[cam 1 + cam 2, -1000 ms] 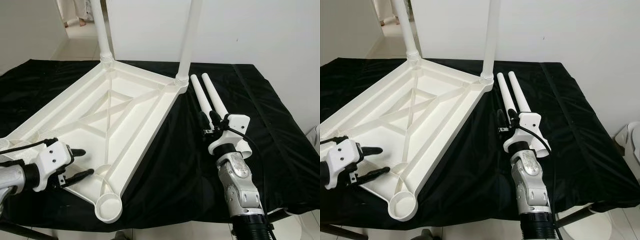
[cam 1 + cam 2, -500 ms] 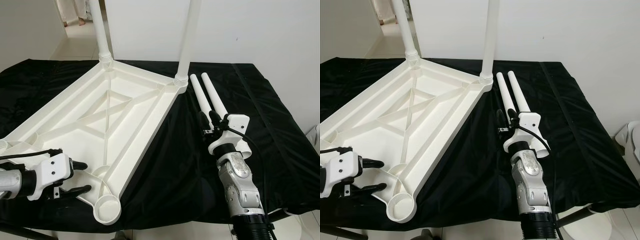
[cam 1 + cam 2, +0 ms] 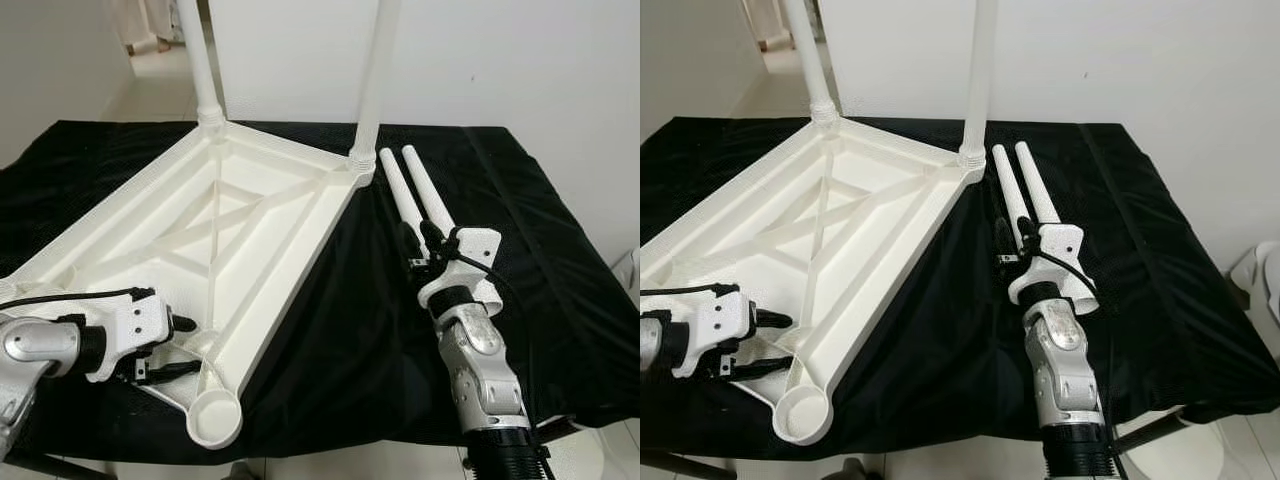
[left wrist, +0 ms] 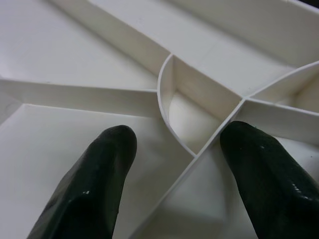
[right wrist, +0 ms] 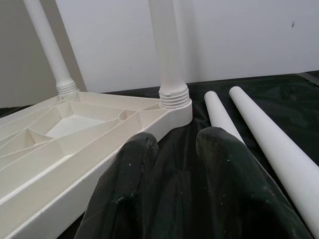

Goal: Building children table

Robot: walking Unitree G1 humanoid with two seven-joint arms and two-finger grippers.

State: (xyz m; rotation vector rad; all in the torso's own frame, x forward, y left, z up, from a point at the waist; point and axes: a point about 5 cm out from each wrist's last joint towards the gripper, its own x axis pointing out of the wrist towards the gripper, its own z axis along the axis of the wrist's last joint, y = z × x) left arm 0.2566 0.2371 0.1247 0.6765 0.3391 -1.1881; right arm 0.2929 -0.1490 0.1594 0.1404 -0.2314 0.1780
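Both grippers low: left gripper (image 3: 178, 345) straddles tabletop (image 3: 200, 230) rib.

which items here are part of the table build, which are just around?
Job:
- upturned white tabletop
- two fitted legs
- two loose legs on the cloth
- left gripper, open just inside the tabletop's near edge
- right gripper, beside the loose legs

Just around:
- black cloth
- white wall
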